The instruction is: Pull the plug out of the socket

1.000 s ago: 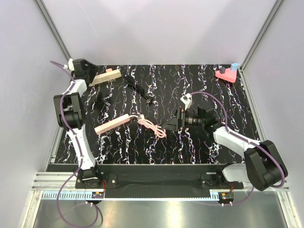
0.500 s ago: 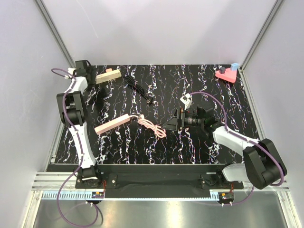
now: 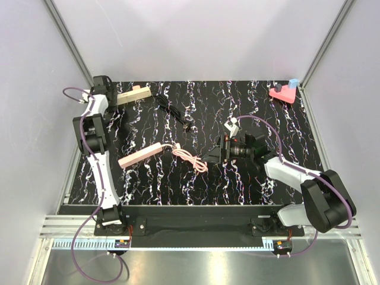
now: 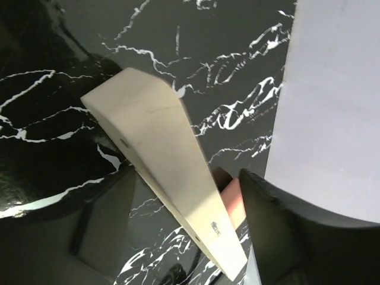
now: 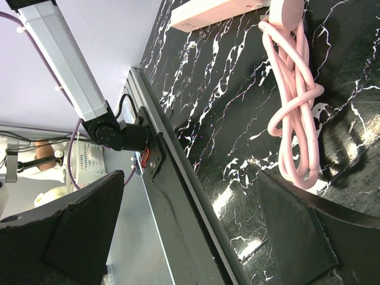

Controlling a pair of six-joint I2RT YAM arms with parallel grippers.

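The socket (image 3: 133, 95), a long cream-beige bar, lies at the back left with a black plug (image 3: 155, 95) and black cable (image 3: 175, 114) at its right end. My left gripper (image 3: 114, 98) is open and straddles the bar's left end. In the left wrist view the bar (image 4: 160, 148) runs between the fingers (image 4: 279, 237), with a gap on its right side. My right gripper (image 3: 215, 155) is open and empty, just right of a pink cable coil (image 3: 191, 160). In the right wrist view the coil (image 5: 294, 101) lies ahead of the gripper (image 5: 196, 237).
A pink power strip (image 3: 141, 155) with a pink cable coming out of its end lies left of centre. A red block with a blue piece (image 3: 284, 91) stands at the back right. The side walls are close to the left gripper.
My left wrist has turned and come down over the bar's left end. The bar has not moved. The right arm has barely moved.
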